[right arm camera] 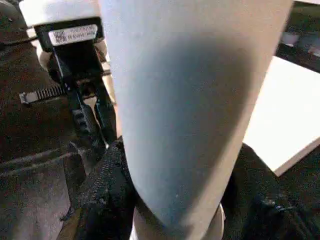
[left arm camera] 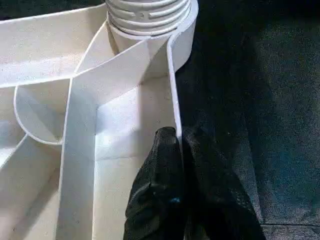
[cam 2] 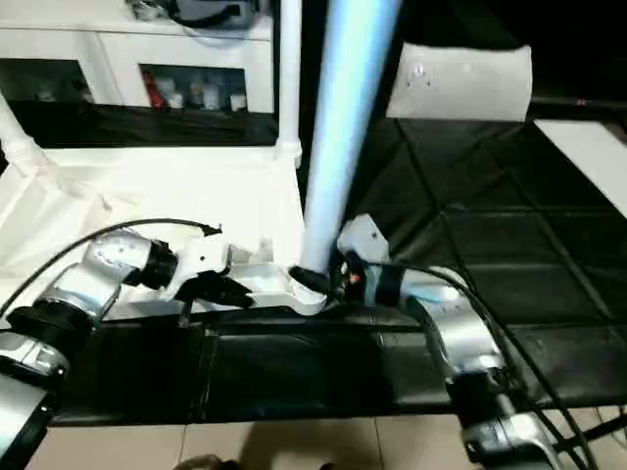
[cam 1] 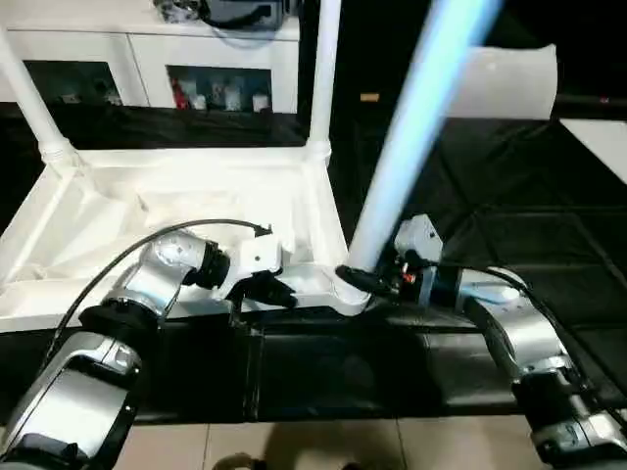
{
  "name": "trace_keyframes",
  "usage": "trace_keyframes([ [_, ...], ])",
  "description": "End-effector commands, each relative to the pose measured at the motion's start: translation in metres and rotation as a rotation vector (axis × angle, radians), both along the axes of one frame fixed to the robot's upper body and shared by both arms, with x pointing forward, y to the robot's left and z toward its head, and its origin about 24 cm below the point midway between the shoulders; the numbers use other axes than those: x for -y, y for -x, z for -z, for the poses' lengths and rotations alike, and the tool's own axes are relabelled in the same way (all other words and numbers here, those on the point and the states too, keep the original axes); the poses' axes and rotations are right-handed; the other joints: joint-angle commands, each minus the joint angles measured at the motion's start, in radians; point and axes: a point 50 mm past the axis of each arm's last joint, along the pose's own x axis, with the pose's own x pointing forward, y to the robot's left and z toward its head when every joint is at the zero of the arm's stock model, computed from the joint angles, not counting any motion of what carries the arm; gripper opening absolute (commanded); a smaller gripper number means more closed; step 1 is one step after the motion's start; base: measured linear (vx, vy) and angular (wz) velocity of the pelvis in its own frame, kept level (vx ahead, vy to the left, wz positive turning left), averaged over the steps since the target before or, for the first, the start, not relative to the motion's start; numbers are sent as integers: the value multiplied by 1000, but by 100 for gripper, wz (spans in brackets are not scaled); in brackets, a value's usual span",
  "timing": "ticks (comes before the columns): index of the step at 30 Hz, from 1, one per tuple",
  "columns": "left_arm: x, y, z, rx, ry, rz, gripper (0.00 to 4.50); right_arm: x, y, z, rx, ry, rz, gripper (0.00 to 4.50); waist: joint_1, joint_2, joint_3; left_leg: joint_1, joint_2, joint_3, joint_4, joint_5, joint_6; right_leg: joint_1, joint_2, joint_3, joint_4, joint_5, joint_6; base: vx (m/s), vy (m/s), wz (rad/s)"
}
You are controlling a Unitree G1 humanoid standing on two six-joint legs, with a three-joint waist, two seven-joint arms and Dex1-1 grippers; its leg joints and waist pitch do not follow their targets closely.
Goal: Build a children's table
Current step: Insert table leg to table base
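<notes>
The white tabletop point(cam 1: 196, 196) lies upside down on the black surface, its ribbed underside facing up. Two white legs point(cam 1: 27, 88) point(cam 1: 323, 69) stand in its far corners. A third leg point(cam 1: 421, 117) rises tilted from the near right corner socket point(left arm camera: 147, 15). My right gripper point(cam 1: 358, 279) is shut on this leg just above the socket, with a black finger point(right arm camera: 107, 175) on each side of it. My left gripper point(cam 1: 279, 292) is shut on the tabletop's thin near rim point(left arm camera: 172, 85), a short way left of that socket.
A white cabinet point(cam 1: 147, 59) with dark compartments stands behind the tabletop. A white pillow-like slab point(cam 1: 509, 83) lies at the back right and a white board point(cam 1: 598, 137) at the far right. Black matting point(cam 1: 529, 225) covers the right side. Tiled floor point(cam 1: 323, 446) shows below the front edge.
</notes>
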Motion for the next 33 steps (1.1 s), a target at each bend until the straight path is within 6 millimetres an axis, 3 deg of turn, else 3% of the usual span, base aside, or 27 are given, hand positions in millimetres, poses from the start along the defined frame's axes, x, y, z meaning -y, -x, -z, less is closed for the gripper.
trace_keyframes([
  [1, 16, 3, -4, 23, -56, 139, 0, -4, 22, 50, -239, 99, -51, 190, -5, 11, -5, 40, 111, -91, -89, -588, -25, -17, -150, 81, -135, -749, -54, 0, 0, 0],
  [3, 18, 3, -4, 21, -58, 147, 0, -7, 23, 48, -228, 106, -82, 190, -6, 13, -1, 43, 110, -91, -89, -596, -27, -19, -150, 77, -140, -771, -46, 0, 0, 0],
  [6, 18, 3, -3, 22, -60, 149, 0, -9, 25, 46, -217, 115, -110, 190, -6, 7, -1, 44, 108, -88, -91, -552, -15, -14, -154, 78, -148, -778, -40, 0, 0, 0],
  [7, 18, 3, -3, 23, -62, 148, 0, -9, 27, 46, -212, 118, -122, 190, -3, 11, 1, 43, 110, -88, -94, -542, -13, -15, -155, 80, -149, -772, -41, 0, 0, 0],
  [8, 18, 3, -2, 24, -64, 147, 0, -8, 28, 45, -208, 121, -134, 190, -4, 4, 0, 43, 112, -87, -96, -539, -12, -15, -153, 81, -149, -770, -40, 0, 0, 0],
  [9, 18, 3, -2, 26, -66, 146, 0, -7, 30, 45, -205, 122, -141, 190, 0, 9, 1, 45, 115, -87, -98, -542, -15, -18, -153, 85, -147, -760, -44, 0, 0, 0],
  [11, 17, 3, -1, 28, -66, 139, 0, -6, 32, 44, -198, 121, -146, 190, 2, 3, -3, 43, 119, -86, -103, -545, -19, -15, -153, 88, -142, -739, -53, 0, 0, 0],
  [14, 13, 3, -1, 34, -58, 115, 0, 0, 34, 40, -177, 95, -127, 190, 13, 3, -6, 37, 124, -84, -107, -513, -18, -13, -161, 98, -138, -712, -67, 0, 0, 0],
  [18, 8, 3, 0, 31, -50, 90, 0, 7, 37, 36, -176, 48, -88, 190, 18, 0, -18, 27, 132, -81, -114, -459, -15, -1, -162, 106, -124, -607, -105, 0, 0, 0],
  [21, 3, 4, 1, 30, -52, 72, 0, 15, 43, 34, -176, 23, -67, 190, 23, 4, -23, 26, 137, -75, -116, -424, -10, 2, -161, 111, -116, -522, -133, 0, 0, 0],
  [22, 1, 4, 2, 30, -60, 69, 0, 17, 47, 35, -176, 26, -70, 190, 25, 5, -29, 19, 136, -70, -116, -379, -2, 9, -156, 110, -104, -433, -159, 0, 0, 0],
  [24, -1, 4, 3, 31, -67, 66, 0, 18, 49, 35, -178, 27, -69, 190, 28, 4, -35, 15, 134, -62, -114, -320, 14, 14, -152, 109, -91, -335, -182, 59, -1, -1],
  [26, -1, 3, 3, 30, -69, 64, 0, 20, 51, 35, -179, 28, -66, 190, 34, 7, -39, 13, 132, -55, -108, -273, 35, 18, -153, 108, -87, -279, -197, 0, 0, 0],
  [29, -1, 3, 2, 31, -73, 64, 0, 22, 51, 35, -180, 27, -55, 190, 44, 11, -40, 13, 129, -53, -103, -261, 47, 20, -154, 106, -92, -319, -186, 0, 0, 0],
  [33, 0, 2, 2, 30, -73, 67, 0, 21, 49, 36, -184, 40, -55, 190, 44, 12, -42, 16, 132, -57, -106, -285, 35, 20, -151, 104, -95, -370, -170, 0, 0, 0],
])
